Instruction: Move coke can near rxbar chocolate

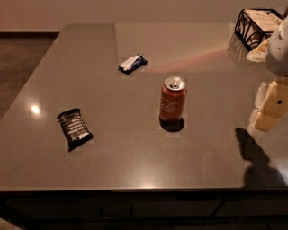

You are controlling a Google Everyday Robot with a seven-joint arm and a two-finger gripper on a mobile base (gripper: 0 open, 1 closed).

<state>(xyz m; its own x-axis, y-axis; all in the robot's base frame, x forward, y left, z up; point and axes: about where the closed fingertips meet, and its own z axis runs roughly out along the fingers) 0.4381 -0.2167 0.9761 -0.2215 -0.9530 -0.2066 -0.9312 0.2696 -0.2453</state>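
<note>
Camera view takes in a broad grey-brown countertop [135, 152], smooth and glossy, with a small bright light reflection near its left side. Beyond its left edge lies dark floor [20, 63], and a pale wall [135, 9] runs along the back. Dark cabinet fronts [117, 210] sit under the near edge. A black wire basket [252, 27] stands at the far right corner. The gripper [266, 110], pale yellow, hangs at the right edge above the counter, well apart from the can; it is fully open. The coke can [173, 102] stands upright near the middle. The rxbar chocolate [74, 128] lies flat well to its left. A blue-and-white wrapper [132, 63] lies farther back.
</note>
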